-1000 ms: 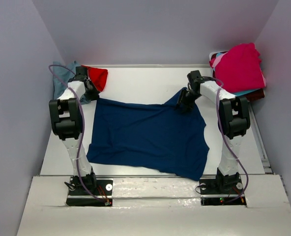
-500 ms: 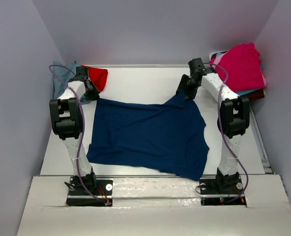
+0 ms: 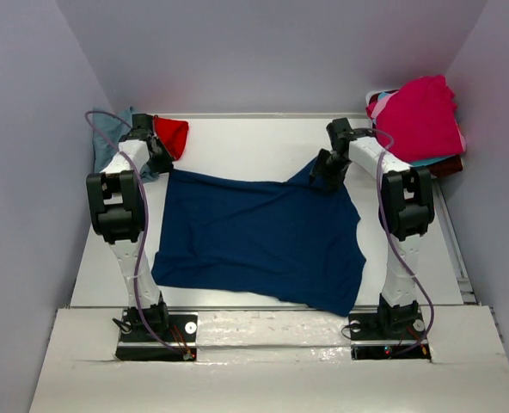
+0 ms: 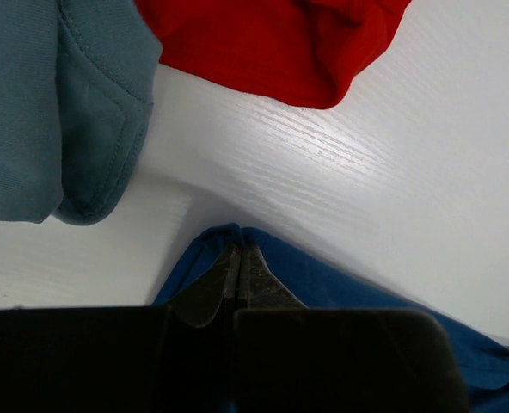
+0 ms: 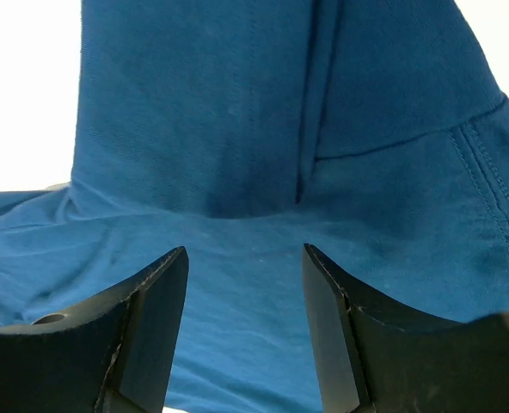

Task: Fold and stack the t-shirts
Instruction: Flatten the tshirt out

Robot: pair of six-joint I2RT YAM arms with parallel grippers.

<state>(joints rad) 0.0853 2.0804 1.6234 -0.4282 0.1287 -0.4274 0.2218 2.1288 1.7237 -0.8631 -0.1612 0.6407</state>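
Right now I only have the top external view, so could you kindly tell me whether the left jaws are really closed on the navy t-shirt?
Observer: Yes, the left wrist view shows the left jaws shut, with the navy t-shirt's far corner pinched at their tips.
Operator: Thank you. Do the right jaws hold any cloth?
Observer: No, the right wrist view shows the right jaws open over the shirt, nothing between them.
Operator: Is the red t-shirt touching that pinched corner?
Observer: No, bare table separates it from the red t-shirt.
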